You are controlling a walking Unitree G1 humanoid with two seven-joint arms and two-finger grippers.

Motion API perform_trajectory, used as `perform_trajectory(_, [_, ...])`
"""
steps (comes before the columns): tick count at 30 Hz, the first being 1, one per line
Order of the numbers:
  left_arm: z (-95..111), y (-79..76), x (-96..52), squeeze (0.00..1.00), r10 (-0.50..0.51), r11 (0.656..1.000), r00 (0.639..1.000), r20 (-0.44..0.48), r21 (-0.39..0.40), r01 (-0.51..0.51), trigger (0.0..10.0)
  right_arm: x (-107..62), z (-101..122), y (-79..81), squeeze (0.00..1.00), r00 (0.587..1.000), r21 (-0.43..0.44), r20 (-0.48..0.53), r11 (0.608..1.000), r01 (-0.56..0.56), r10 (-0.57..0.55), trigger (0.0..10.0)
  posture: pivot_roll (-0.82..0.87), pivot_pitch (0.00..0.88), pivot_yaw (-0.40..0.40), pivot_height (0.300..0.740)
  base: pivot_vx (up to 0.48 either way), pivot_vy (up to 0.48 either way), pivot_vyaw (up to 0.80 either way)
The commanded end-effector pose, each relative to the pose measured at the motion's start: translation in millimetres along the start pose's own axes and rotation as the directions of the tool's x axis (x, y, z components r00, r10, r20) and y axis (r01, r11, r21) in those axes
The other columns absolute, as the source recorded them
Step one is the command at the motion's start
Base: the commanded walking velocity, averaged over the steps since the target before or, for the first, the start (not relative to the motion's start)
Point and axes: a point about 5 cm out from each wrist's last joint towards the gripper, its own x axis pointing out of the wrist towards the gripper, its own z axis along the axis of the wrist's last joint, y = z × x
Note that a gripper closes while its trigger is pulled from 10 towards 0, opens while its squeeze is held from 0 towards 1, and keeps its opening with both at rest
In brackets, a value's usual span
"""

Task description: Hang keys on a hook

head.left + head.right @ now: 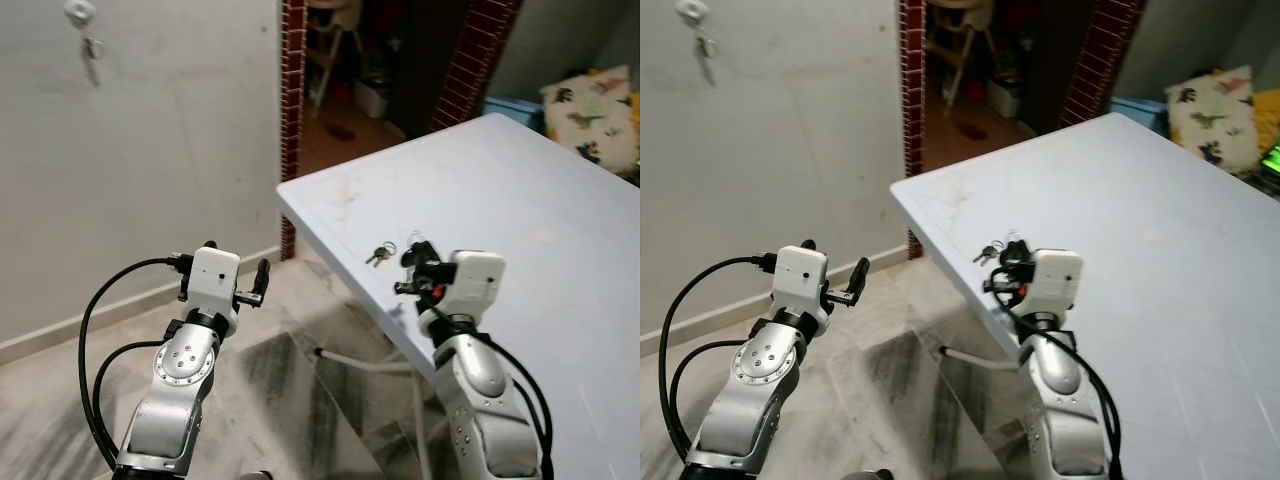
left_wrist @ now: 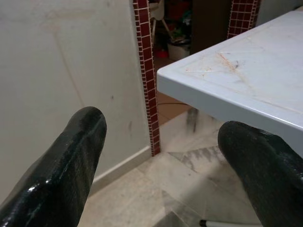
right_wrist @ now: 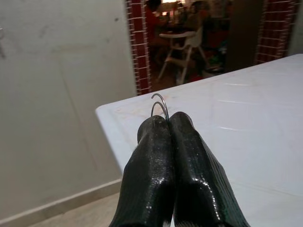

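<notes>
White table (image 1: 520,190) | right tool (image 3: 166,124) pinching key ring (image 3: 161,105); keys (image 1: 380,254) dangle | left tool (image 2: 161,156) agape

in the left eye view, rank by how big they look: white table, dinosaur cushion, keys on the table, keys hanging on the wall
1. white table
2. dinosaur cushion
3. keys hanging on the wall and keys on the table: both tiny and look alike, so unranked.

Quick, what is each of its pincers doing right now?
Left pincer: open, holding nothing, beside the table.
Right pincer: shut on the key ring, keys dangling over the table.
</notes>
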Motion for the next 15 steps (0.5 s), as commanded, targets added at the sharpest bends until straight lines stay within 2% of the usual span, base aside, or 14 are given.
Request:
perform_trajectory(1, [-0.1, 2.8, 1.6, 0.0, 0.001, 1.0, 1.0, -0.013, 0.004, -0.001, 10.0, -0.8, 4.9, 2.5, 0.0, 1.0, 0.007, 0.015, 1.0, 0.005, -0.005, 10.0, 0.12, 0.0, -0.034, 0.74, 0.0, 0.0, 0.8])
perform_trajectory(8, [-3.2, 3.1, 2.2, 0.0, -0.012, 1.0, 0.999, -0.049, -0.009, 0.012, 10.0, 1.3, 5.6, -1.6, 0.0, 1.0, 0.014, 0.01, 1.0, 0.028, -0.028, 10.0, 0.12, 0.0, -0.029, 0.74, 0.0, 0.0, 0.79])
perform_trajectory(10, [-3.6, 2.3, 2.7, 0.0, -0.021, 1.0, 0.998, -0.055, -0.017, 0.02, 10.0, 1.8, 6.1, -1.9, 0.0, 1.0, 0.016, 0.012, 0.999, 0.028, -0.029, 10.0, 0.12, 0.0, -0.029, 0.74, 0.0, 0.0, 0.42])
perform_trajectory(15, [-4.4, 2.0, 4.0, 0.0, -0.032, 0.999, 0.997, -0.074, -0.041, 0.029, 10.0, 3.1, 7.5, -2.4, 0.0, 0.999, 0.019, 0.016, 0.999, 0.028, -0.028, 10.0, 0.12, 0.0, -0.029, 0.74, 0.0, 0.0, 0.0])
